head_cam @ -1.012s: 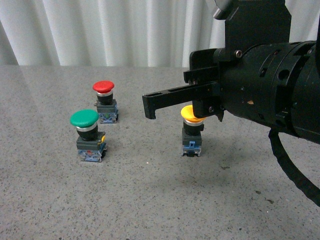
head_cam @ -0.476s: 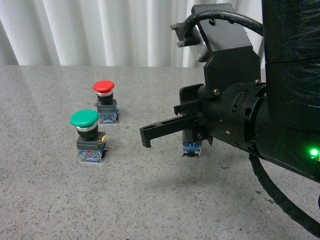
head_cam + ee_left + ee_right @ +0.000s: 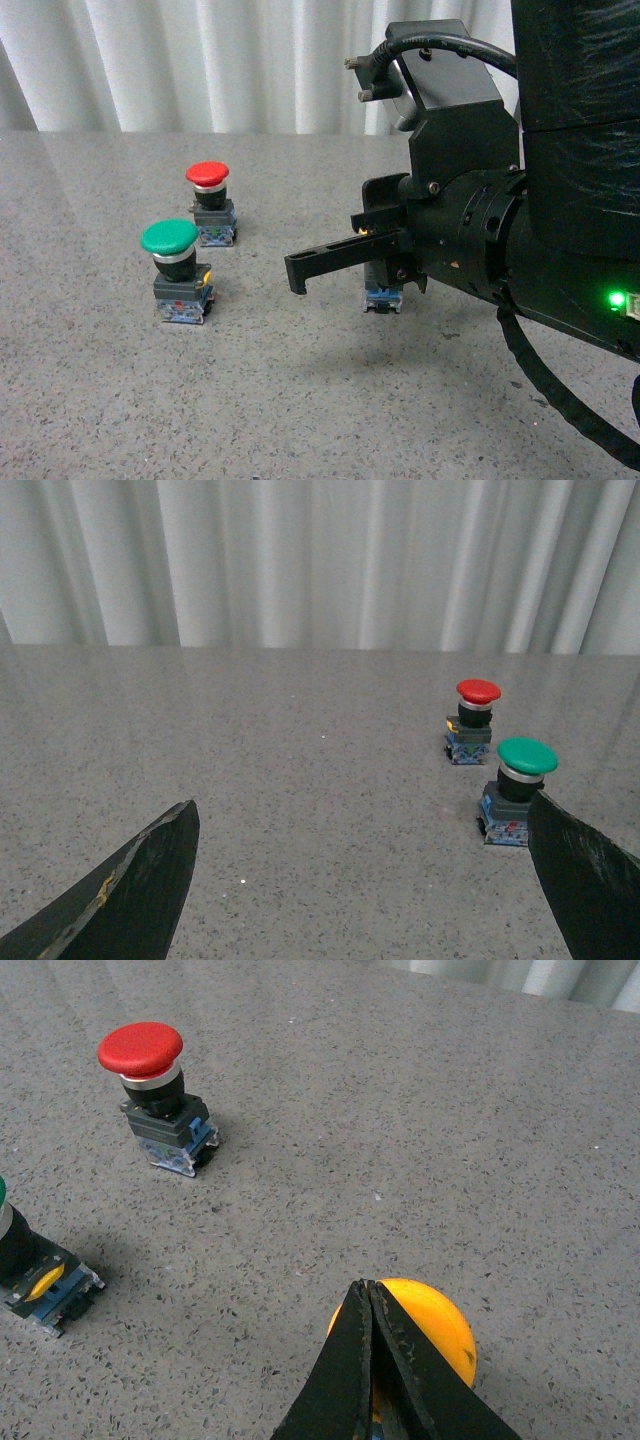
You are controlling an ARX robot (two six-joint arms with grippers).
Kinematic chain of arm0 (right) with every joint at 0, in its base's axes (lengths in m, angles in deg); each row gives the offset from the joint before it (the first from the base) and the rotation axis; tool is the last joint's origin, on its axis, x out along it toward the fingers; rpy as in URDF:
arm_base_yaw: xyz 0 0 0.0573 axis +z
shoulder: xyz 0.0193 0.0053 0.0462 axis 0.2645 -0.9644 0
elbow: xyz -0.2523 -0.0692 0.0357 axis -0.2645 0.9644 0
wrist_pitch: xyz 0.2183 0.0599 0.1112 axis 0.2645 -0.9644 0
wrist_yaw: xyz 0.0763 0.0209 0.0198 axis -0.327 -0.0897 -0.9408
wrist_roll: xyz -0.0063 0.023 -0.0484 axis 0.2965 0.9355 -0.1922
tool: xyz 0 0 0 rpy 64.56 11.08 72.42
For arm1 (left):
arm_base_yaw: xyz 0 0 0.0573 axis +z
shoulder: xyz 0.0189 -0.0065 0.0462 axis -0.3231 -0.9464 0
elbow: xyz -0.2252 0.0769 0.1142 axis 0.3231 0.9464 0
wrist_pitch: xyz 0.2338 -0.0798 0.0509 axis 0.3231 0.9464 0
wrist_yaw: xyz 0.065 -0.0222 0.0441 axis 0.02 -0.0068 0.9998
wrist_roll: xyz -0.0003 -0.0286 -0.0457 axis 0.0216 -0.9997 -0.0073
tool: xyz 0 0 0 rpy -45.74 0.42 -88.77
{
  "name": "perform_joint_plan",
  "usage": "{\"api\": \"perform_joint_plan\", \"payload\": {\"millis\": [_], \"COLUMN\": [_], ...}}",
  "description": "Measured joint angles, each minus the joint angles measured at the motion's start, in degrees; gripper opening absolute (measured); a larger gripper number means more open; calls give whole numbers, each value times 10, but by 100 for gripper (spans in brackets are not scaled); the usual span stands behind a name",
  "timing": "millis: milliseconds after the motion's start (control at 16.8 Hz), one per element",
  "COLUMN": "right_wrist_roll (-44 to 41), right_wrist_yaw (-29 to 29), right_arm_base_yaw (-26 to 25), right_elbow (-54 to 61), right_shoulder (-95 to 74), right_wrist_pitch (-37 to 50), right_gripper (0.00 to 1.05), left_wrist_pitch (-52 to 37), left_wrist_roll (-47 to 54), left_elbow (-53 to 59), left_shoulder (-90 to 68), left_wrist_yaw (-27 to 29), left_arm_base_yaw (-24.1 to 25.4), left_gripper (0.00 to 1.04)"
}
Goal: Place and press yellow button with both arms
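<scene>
Closed together over the rim of the yellow button (image 3: 442, 1328), which stands unheld on the worktop (image 3: 420, 1110), the right hand (image 3: 365, 1288) may topple it by pushing off-centre; the left hand (image 3: 362, 810) gapes empty.

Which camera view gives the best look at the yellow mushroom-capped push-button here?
The right wrist view: the yellow mushroom-capped push-button shows clearly beneath the shut right end effector. The front view shows only its blue-grey base; the left wrist view misses it.

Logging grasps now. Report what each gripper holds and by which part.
Nothing is held. The right gripper is shut, fingers together over the cap of the yellow button, not around it. The left gripper is open and empty.
</scene>
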Motion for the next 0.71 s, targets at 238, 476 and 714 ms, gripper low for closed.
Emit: {"api": "perform_joint_plan", "payload": {"millis": [238, 476, 714], "right_wrist_roll": [2, 4, 41], "right_wrist_yaw": [3, 2, -28], "right_arm_base_yaw": [0, 0, 1], "right_elbow": [-10, -14, 12], "right_shoulder": [-6, 0, 23], "right_wrist_pitch": [-30, -40, 39], "right_gripper": [2, 2, 2], "left_wrist_pitch": [0, 0, 0], "left_wrist_roll": [0, 0, 0], "left_elbow": [0, 0, 0], "left_shoulder": [0, 0, 0], "left_wrist_yaw": [0, 0, 0], "left_arm_base_yaw": [0, 0, 0], "left_gripper": [98, 98, 98]}}
